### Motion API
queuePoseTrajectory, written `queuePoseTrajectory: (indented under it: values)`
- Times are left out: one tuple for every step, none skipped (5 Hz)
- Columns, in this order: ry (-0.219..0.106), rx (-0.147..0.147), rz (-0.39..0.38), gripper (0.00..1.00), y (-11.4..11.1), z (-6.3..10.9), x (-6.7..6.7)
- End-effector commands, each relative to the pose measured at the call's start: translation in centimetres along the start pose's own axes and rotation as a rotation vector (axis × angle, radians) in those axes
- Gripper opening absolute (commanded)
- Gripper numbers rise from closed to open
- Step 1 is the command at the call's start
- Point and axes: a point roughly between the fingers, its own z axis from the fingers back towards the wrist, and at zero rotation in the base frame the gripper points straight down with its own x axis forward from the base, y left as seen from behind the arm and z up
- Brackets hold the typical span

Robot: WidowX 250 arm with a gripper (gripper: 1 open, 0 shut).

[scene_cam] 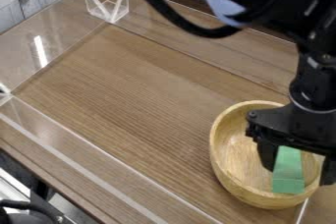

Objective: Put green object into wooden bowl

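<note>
Camera view shows the green object (289,170) lying inside the wooden bowl (239,159), the gripper (290,155) spread wide just above it, gripping nothing. Placing looks done; next, lift clear.

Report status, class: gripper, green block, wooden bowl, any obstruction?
Gripper open, over the bowl. Green block inside wooden bowl, between the jaws, looks released. Nothing in the way.
</note>
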Motion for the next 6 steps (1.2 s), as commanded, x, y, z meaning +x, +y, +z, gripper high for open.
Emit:
queuePoseTrajectory:
  values:
    - [-0.026, -0.047, -0.054, 1.00, -0.4, 1.4, 0.3]
    - [-0.030, -0.043, -0.021, 1.00, -0.3, 1.1, 0.5]
    - [-0.033, -0.038, 0.011, 1.00, -0.2, 0.9, 0.7]
    - [-0.032, -0.035, 0.028, 1.00, 0.0, 0.8, -0.2]
    - [-0.066, -0.050, 0.019, 1.00, 0.4, 2.1, 0.1]
    - [-0.106, -0.074, 0.025, 1.00, 1.4, 3.9, 0.9]
